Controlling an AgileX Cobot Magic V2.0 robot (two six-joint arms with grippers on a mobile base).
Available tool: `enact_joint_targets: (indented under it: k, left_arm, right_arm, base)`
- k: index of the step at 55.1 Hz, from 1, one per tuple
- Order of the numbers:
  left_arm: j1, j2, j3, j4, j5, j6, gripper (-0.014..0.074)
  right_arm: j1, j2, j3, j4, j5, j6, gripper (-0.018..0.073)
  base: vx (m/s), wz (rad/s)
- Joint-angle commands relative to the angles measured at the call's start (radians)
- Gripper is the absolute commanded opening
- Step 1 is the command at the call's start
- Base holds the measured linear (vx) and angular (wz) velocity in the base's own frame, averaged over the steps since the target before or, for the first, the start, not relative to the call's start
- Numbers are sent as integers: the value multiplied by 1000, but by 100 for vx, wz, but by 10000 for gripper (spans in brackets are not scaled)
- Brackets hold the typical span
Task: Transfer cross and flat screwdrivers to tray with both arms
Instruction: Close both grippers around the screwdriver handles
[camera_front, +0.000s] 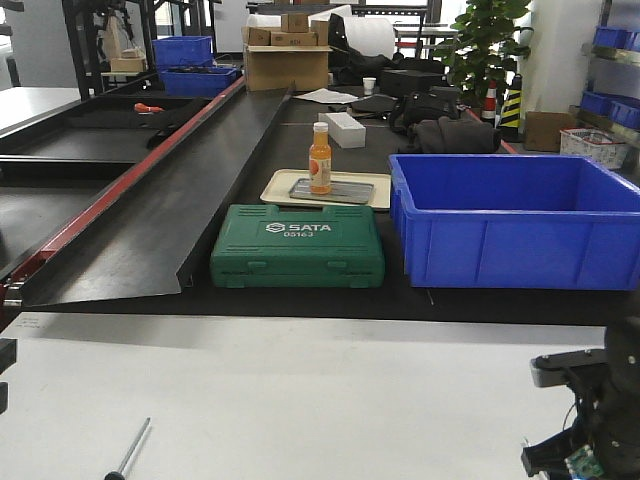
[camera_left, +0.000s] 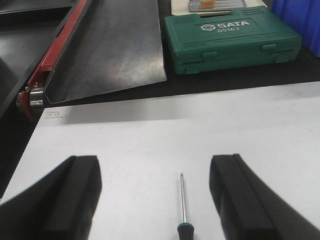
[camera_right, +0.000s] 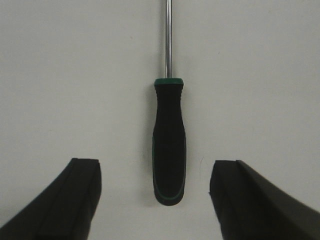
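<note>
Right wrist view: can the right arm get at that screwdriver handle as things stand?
Probably yes. The screwdriver lies flat on the white tabletop, its handle centred between the open jaws of the right arm, with nothing beside or over it.

You cannot tell cross from flat: one screwdriver (camera_left: 184, 230) has its handle cut off near, the other screwdriver (camera_right: 169, 140) its tip far.

The screwdriver (camera_right: 169, 145) has a matt handle and glossy steel shaft.
</note>
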Motion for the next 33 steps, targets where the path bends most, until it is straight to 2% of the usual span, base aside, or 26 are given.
enact_joint_targets:
  k: [1,17,23,33]
  left_arm:
    - [-1,-9,-38,-6,-78,-3,580]
    - [-1,-9,-38,-6,-77,-3,580]
    - [-1,-9,-38,-6,-71,-3,580]
    - [-1,-9,-38,-6,-67,-3,580]
  right_arm:
    - [-4,45,-70,-60,31,18,499]
    - [-30,153,-75,-101,16,22,494]
    - [-54,170,-75,-73,6,7,494]
    - [-65,194,-71,25,-56,-77,494]
  base:
    - [0,0]
    - [0,0]
    - [0,0]
    - [0,0]
